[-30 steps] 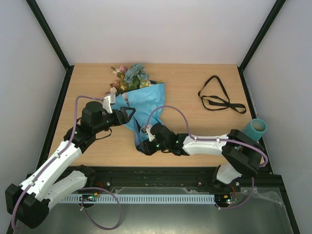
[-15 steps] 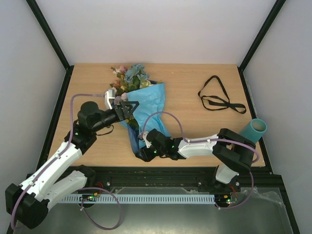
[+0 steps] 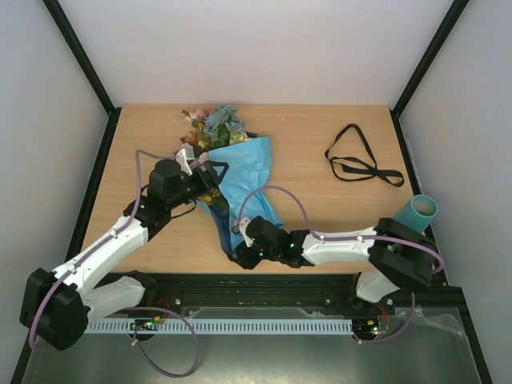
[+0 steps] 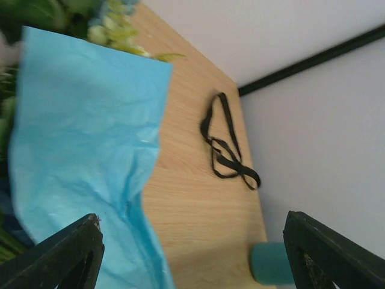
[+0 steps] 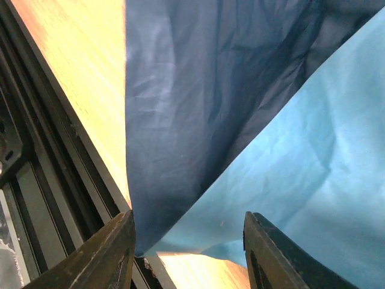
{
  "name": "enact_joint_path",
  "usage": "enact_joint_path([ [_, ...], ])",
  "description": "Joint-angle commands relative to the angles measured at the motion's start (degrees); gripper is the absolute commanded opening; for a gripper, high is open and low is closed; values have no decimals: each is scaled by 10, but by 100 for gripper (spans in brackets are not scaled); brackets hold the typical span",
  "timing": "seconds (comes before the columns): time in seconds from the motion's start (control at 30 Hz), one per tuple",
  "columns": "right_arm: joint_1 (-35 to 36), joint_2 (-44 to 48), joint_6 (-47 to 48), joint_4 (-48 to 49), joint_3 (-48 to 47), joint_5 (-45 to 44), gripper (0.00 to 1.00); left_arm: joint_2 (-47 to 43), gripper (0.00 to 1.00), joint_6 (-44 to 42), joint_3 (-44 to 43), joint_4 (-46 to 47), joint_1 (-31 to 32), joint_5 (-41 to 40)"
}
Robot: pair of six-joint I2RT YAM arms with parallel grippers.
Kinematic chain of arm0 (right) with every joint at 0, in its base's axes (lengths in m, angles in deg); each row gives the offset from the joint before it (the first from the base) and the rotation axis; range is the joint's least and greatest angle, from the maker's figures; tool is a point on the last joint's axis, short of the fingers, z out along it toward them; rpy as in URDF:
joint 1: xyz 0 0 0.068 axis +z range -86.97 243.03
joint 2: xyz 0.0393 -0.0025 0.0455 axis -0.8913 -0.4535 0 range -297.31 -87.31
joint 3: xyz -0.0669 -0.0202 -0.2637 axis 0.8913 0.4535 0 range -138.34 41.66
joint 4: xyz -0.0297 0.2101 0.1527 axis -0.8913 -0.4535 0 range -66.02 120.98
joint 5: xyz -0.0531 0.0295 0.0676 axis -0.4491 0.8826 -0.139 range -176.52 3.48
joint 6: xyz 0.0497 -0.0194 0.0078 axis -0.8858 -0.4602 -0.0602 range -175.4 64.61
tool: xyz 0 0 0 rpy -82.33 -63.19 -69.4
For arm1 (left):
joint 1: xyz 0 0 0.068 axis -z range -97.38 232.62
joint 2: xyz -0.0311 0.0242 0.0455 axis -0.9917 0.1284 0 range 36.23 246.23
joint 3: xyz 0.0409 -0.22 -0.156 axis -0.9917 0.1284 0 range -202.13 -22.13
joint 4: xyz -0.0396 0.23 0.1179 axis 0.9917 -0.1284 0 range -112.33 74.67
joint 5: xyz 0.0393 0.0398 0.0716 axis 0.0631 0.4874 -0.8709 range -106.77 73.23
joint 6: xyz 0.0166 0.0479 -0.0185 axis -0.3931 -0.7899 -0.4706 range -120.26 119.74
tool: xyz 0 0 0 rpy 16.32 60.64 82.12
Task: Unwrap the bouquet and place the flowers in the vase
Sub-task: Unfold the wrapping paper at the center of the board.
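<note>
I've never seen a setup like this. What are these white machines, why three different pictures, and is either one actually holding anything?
These are two robot arms bolted at the near edge of a wooden table, each ending in a two-finger gripper. The wide picture comes from a fixed camera overhead; the other two come from cameras on the wrists. On the table lie a bouquet in blue paper, flowers poking out, a loose black ribbon, and a teal vase at the right edge. The left gripper hovers over the wrap's left side, the right gripper at its lower tip. Both are open; nothing looks gripped.
</note>
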State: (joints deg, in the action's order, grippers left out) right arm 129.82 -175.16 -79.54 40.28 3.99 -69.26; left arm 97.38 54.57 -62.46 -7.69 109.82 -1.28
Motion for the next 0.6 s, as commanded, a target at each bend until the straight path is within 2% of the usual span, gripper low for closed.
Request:
enact_joint_path([
  [0.0,5,71,30,-72,3,-99,50,-32,84,-10,34,-68,0,-112],
  [0.1,5,102,43,-127,-11,-170,54,-68,84,6,95,-81,0,-143],
  [0.2,4,124,55,-161,-18,-250,66,-102,84,24,160,-75,-1,-134],
  [0.27,4,131,65,-174,-22,-301,70,-124,84,25,184,-86,0,-129],
  [0.37,3,127,79,-185,-29,-359,73,-157,84,21,199,-124,0,-149],
  [0.57,0,95,95,-179,-37,-413,82,-197,86,-1,196,-191,0,-202],
])
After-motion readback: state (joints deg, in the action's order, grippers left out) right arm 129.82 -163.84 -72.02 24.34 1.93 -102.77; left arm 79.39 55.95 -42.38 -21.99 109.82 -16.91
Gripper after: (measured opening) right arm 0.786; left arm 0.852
